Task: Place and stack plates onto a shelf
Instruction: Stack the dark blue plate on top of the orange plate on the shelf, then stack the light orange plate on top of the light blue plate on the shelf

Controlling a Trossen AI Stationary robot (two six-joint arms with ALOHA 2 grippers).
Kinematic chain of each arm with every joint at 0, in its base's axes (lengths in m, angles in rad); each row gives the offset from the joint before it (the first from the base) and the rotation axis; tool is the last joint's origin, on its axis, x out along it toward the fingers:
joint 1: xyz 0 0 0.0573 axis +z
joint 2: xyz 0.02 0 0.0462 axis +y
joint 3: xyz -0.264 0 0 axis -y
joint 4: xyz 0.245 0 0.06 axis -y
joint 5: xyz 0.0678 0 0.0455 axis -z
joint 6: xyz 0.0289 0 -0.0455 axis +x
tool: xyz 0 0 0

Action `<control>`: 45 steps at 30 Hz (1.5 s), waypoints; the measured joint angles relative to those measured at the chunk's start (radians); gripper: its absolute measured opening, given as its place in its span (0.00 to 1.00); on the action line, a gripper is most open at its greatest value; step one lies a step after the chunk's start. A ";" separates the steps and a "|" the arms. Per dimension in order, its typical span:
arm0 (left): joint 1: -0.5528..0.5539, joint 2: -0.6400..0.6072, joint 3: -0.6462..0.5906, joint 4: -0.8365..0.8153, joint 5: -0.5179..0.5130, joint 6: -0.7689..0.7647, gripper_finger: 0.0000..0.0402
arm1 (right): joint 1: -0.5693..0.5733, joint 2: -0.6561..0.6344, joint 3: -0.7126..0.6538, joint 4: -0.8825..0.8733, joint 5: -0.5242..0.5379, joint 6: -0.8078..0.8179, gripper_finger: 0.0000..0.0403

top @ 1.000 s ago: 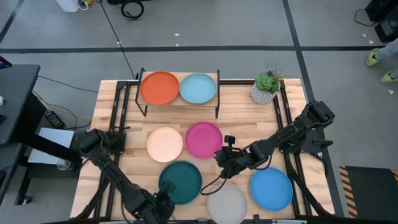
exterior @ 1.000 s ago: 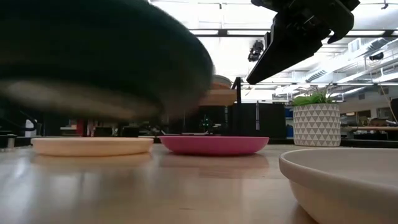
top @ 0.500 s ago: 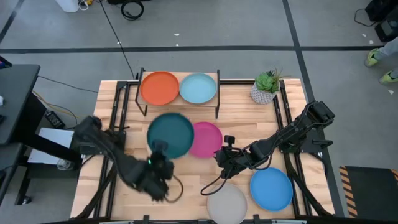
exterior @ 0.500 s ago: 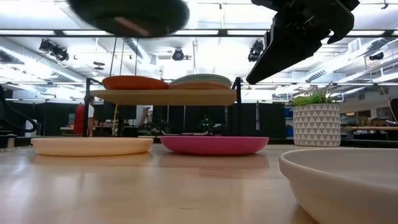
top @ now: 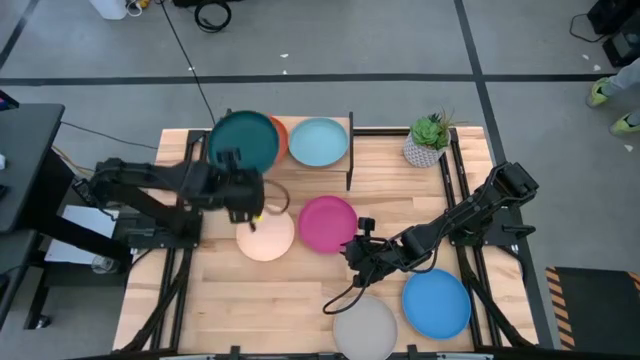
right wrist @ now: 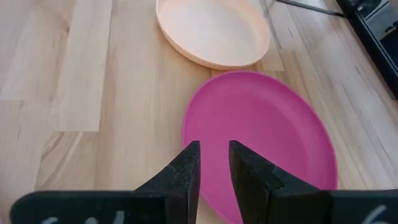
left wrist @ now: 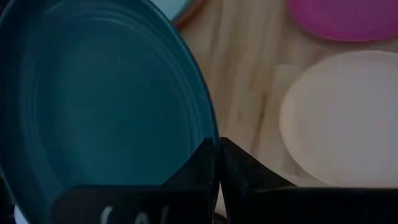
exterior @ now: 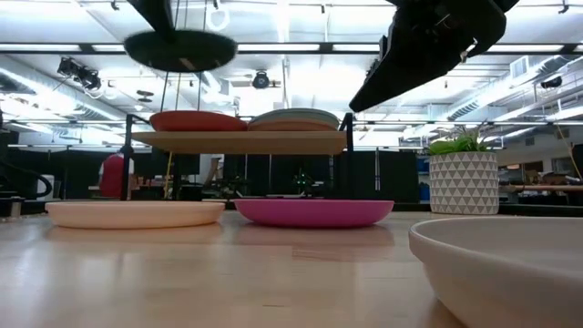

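Note:
My left gripper (top: 238, 172) is shut on the dark teal plate (top: 243, 142), which hovers above the left half of the shelf (exterior: 239, 141). The teal plate covers most of the orange plate (top: 281, 133) on the plank. The light blue plate (top: 319, 142) lies beside the orange one. The peach plate (top: 268, 238), magenta plate (top: 328, 222), bright blue plate (top: 437, 303) and pale grey plate (top: 364, 328) lie flat on the table. My right gripper (top: 352, 250) hovers open, with a narrow gap, over the magenta plate's near right edge (right wrist: 249, 186). My left gripper pinches the teal plate's near rim (left wrist: 213, 134), with one finger (left wrist: 199, 165) on the inner face and the other (left wrist: 245, 171) under it. The fingers come from the table's near side, slanting steeply down. The plate (exterior: 180, 50) is lifted clear and about level above the orange plate (exterior: 196, 120).
A potted plant in a patterned white pot (top: 428, 142) stands at the table's far right, to the right of the shelf. The shelf's black legs (top: 349, 175) stand on the table's far part. Bare wood (top: 250, 300) lies at the near left.
My left gripper has carried the teal plate from the table's near edge up and toward the far edge. The plate passed over the peach plate and now hangs above the shelf's left half, over the orange plate. It has stayed shut on the plate throughout.

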 joint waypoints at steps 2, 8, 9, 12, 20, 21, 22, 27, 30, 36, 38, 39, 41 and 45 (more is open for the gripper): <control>0.073 0.001 -0.017 0.053 0.034 0.077 0.04 | 0.000 0.000 0.000 0.001 0.000 -0.003 0.22; 0.257 0.005 -0.079 0.224 0.189 0.276 0.04 | 0.000 0.000 -0.006 0.003 0.000 -0.002 0.22; 0.285 0.006 -0.091 0.236 0.202 0.295 0.04 | 0.000 0.000 -0.011 0.003 0.000 -0.002 0.22; 0.353 0.005 -0.110 0.247 0.234 0.341 0.04 | 0.000 0.000 -0.029 0.010 0.000 0.001 0.22; 0.477 0.005 -0.147 0.355 0.370 0.443 0.05 | -0.008 0.000 -0.055 0.034 0.000 0.015 0.22; 0.487 0.005 -0.147 0.356 0.377 0.445 0.05 | -0.008 0.000 -0.056 0.035 0.000 0.016 0.22; 0.495 0.005 -0.147 0.357 0.382 0.445 0.05 | -0.008 0.000 -0.056 0.037 -0.001 0.016 0.22; 0.506 0.005 -0.147 0.371 0.392 0.445 0.09 | -0.007 0.000 -0.056 0.041 -0.007 0.017 0.22; 0.497 0.005 -0.147 0.372 0.393 0.445 0.17 | -0.006 0.000 -0.056 0.047 -0.008 0.017 0.22; 0.475 0.005 -0.146 0.371 0.344 0.431 0.37 | -0.006 0.000 -0.056 0.053 -0.008 0.017 0.22; 0.466 0.000 -0.136 0.342 0.304 0.430 0.41 | -0.006 0.000 -0.056 0.053 -0.008 0.016 0.22; 0.460 -0.004 -0.125 0.330 0.289 0.428 0.43 | -0.006 0.000 -0.056 0.053 -0.008 0.017 0.22; 0.444 -0.013 -0.103 0.326 0.286 0.424 0.44 | -0.006 0.000 -0.056 0.053 -0.009 0.016 0.22; 0.377 -0.055 -0.083 0.363 0.384 0.411 0.43 | -0.006 0.000 -0.056 0.053 -0.009 0.016 0.22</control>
